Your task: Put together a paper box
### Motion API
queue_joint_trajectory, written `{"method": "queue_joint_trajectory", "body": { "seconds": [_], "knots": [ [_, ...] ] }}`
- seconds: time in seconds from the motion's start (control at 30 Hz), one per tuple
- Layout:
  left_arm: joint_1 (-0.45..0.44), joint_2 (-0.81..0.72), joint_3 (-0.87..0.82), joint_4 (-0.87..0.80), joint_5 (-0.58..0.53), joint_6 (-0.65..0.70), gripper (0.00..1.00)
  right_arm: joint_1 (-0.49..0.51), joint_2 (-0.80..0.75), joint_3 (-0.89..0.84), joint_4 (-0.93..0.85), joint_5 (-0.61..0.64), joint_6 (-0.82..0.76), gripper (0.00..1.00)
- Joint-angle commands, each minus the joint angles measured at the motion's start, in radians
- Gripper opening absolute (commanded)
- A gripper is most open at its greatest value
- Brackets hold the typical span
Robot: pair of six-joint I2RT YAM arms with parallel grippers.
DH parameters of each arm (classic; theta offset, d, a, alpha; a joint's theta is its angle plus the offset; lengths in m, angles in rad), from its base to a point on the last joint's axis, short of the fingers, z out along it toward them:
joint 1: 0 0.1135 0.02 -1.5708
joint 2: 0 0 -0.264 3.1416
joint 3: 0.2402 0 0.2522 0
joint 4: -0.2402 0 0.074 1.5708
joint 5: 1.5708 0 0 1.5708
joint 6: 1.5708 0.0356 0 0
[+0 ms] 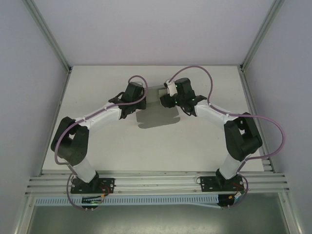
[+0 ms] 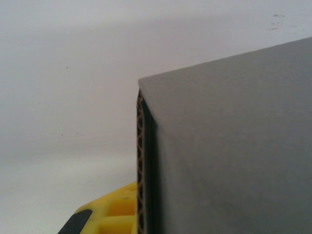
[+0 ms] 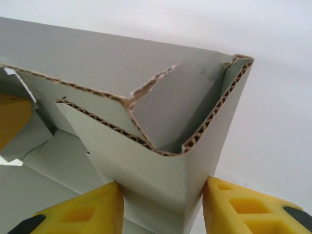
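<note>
Both arms are reaching to the middle of the surface (image 1: 204, 146), and their wrists are meeting over the paper box (image 1: 156, 117).

Paper box: it is lying between the two grippers, partly folded. One flat grey panel is resting on the surface on the side nearer the arm bases. A raised part is standing between the wrists.

Right gripper (image 3: 163, 197): it is straddling a folded corner of the box. Both yellow fingers (image 3: 87, 212) are touching the cardboard, one on each side of the corner. The gripper is still closing on the box wall. Just ahead of the fingers the corrugated edge is bending round in a tight curve. Behind it an inner flap is showing a ragged, torn edge (image 3: 151, 80). To the left of this gripper, past the cardboard, a yellow part (image 3: 12, 117) is showing; I cannot tell what it belongs to.

Left gripper (image 2: 146, 222): it is closed. A grey panel is rising directly ahead of it, with the raw corrugated edge touching the one finger (image 2: 114, 214) I am seeing. The panel is hiding the other finger. I am reading this as a pinch on that panel.
</note>
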Motion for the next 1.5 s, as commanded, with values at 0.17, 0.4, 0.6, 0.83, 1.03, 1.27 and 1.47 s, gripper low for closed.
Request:
{"method": "queue_joint_trajectory", "body": {
  "seconds": [0.17,0.4,0.6,0.83,1.03,1.27,1.47],
  "knots": [
    [-0.04,-0.023,0.047,0.04,0.11,0.013,0.0,0.032,0.06,0.059,-0.017,0.41,0.047,0.3],
    [-0.044,-0.014,0.064,0.019,0.089,-0.008,0.0,0.046,0.099,0.106,-0.084,0.575,0.099,0.27],
    [-0.044,-0.003,0.072,0.013,0.088,-0.017,0.0,0.067,0.074,0.064,-0.017,0.485,0.055,0.27],
    [-0.043,-0.011,0.061,0.033,0.123,-0.004,0.0,0.019,-0.057,-0.06,0.024,-0.052,-0.075,0.39],
    [-0.043,-0.015,0.058,0.04,0.138,0.003,0.0,-0.102,-0.181,-0.146,0.008,-0.331,-0.11,0.56],
    [-0.044,-0.039,0.039,0.039,0.126,0.027,0.0,-0.213,-0.323,-0.227,0.013,-0.342,-0.113,0.67],
    [-0.044,-0.039,0.035,0.034,0.119,0.034,0.0,-0.317,-0.407,-0.28,0.012,-0.48,-0.14,0.7]
  ]
}}
